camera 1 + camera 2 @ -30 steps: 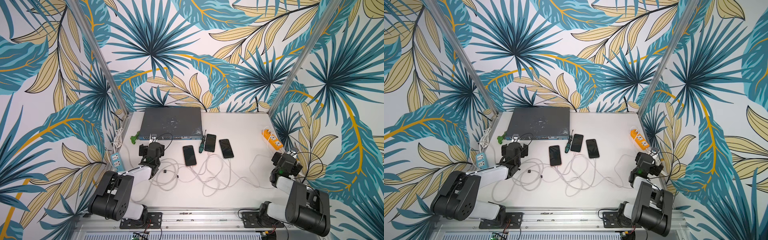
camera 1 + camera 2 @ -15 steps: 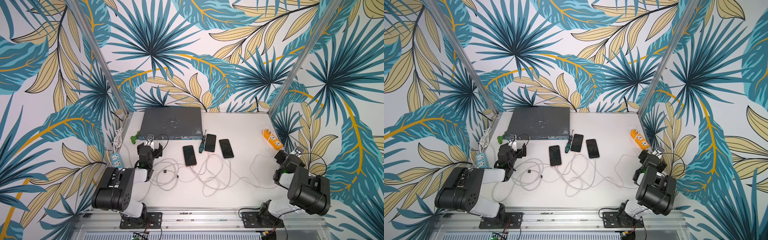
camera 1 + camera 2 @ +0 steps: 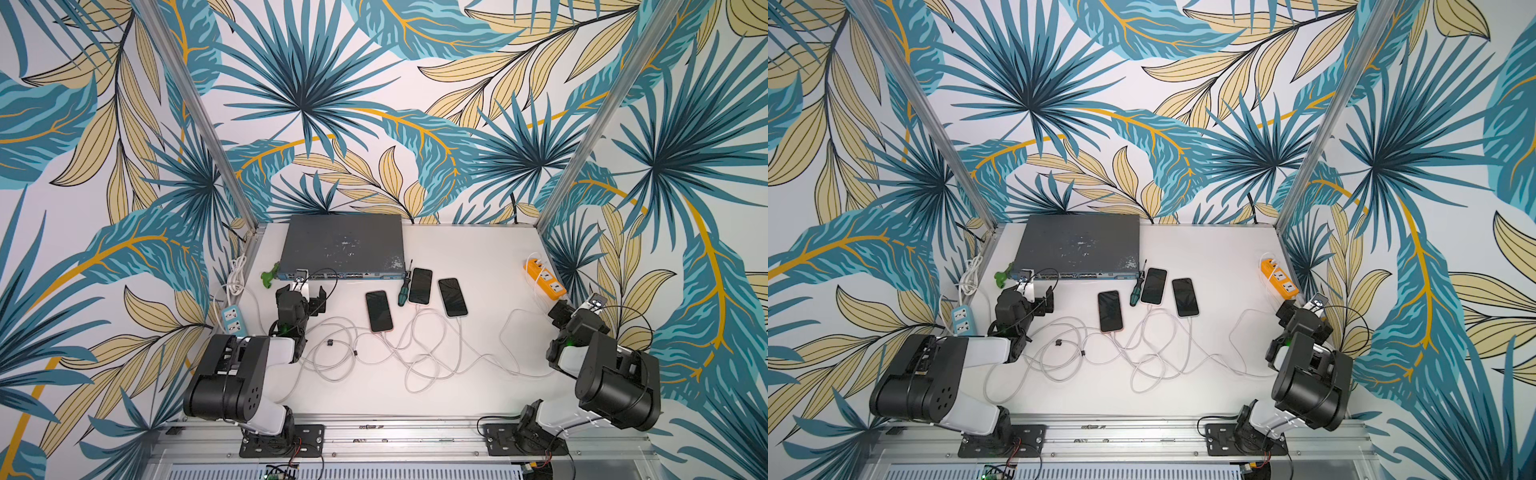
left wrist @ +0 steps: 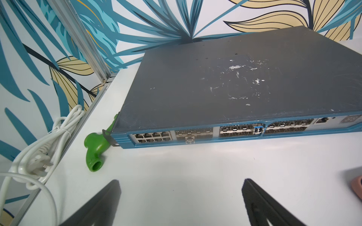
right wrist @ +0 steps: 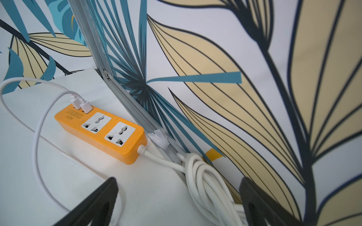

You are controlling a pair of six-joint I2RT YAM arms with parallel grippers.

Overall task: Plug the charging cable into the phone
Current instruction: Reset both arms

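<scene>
The left gripper (image 4: pixel 180 182) is spread wide and empty over bare surface (image 3: pixel 478 257), just short of the port face of the grey network switch (image 4: pixel 225 82). The right gripper (image 5: pixel 178 178) is likewise released and holds nothing, facing the orange power strip (image 5: pixel 101 127) by the side wall. Well apart from both, mid-surface, lie a phone in a pink case (image 3: pixel 379 311), a second phone (image 3: pixel 420 285) beside a green-handled screwdriver (image 3: pixel 402 296), and a third phone (image 3: pixel 452 296). Each has a white lead from the tangle of charging cables (image 3: pixel 409 353) meeting its near edge, so the plugging looks done, though how deep the plugs sit cannot be told. The cord is light and limp and will not push, so the place to pinch is the stiff plug housing just behind the tip. A phone is flat and slick and would likely slide when pressed, so it wants bracing by its long edges. Against a second ago, both arms have changed their pose; the grippers are equally wide, and the phones and cables are unmoved.
</scene>
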